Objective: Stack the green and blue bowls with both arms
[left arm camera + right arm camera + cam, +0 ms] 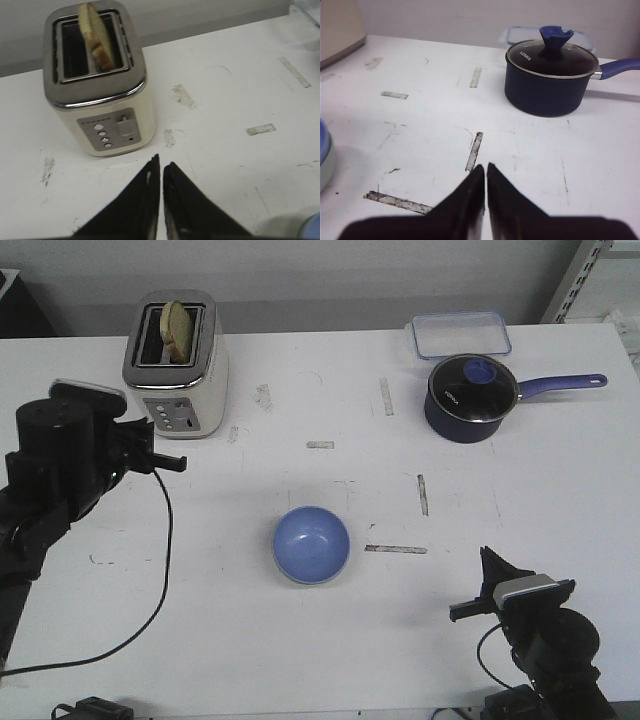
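The light blue bowl [311, 544] stands mid-table, apart from both arms. A thin pale rim [285, 571] shows under its near-left edge; it looks nested in the green bowl, which is mostly hidden. In the right wrist view the blue rim [322, 140] sits above a pale bowl wall [324, 170] at the frame's edge. My left gripper [182, 463] is shut and empty beside the toaster, far left of the bowls; it also shows in the left wrist view [161, 162]. My right gripper [486, 556] is shut and empty at the front right, and in the right wrist view [485, 167].
A cream toaster [177, 365] with a slice of bread stands at the back left. A navy saucepan [470, 397] with a lid and long blue handle stands at the back right, a clear plastic box [461, 334] behind it. A black cable [165, 540] trails from the left arm.
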`<state>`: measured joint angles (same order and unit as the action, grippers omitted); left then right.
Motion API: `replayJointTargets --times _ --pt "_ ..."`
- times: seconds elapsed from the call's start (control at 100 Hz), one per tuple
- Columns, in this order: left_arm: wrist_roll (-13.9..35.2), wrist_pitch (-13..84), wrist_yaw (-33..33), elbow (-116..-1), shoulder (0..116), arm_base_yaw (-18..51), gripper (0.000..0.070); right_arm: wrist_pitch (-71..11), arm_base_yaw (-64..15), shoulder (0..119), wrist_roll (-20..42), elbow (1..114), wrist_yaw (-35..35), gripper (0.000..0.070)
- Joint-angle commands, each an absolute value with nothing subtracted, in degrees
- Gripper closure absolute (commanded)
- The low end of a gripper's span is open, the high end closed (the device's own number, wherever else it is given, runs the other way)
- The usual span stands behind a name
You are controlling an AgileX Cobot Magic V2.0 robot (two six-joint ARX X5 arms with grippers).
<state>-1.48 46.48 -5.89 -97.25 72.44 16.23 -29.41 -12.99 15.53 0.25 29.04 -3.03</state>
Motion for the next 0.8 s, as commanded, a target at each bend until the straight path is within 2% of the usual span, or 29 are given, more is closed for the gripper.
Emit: replayJointTargets --times 0.0,0.16,0.39,0.49,0.6,0.79 --pt "-2.17 42.52 -5.98 -90.04 68.55 14.70 0.0699 -28.73 -13.06 15.86 0.21 29.10 -3.05 0.0700" --pt "-1.17 31.53 -5.96 -70.13 55.13 9.43 0.0699 -28.71 -13.06 15.86 0.21 29.10 -3.05 0.0700" --pt "-0.89 23.57 -5.96 -48.25 38.02 2.92 0.0699 -28.45 -13.06 15.86 0.21 29.10 -3.05 0.0700" --pt "-1.48 21.28 -5.89 -41.85 32.14 1.26 0.0699 -27.70 -13.06 15.86 0.21 29.10 -3.03 0.0700" --pt "-4.47 19.00 -3.27 -36.25 26.61 0.64 0.0699 -26.87 -13.06 15.84 0.21 29.10 -3.05 0.0700" --pt "-4.95 18.83 -1.93 -33.67 22.74 0.64 0.0699 -26.59 -13.06 15.84 0.19 29.12 -3.09 0.0700"
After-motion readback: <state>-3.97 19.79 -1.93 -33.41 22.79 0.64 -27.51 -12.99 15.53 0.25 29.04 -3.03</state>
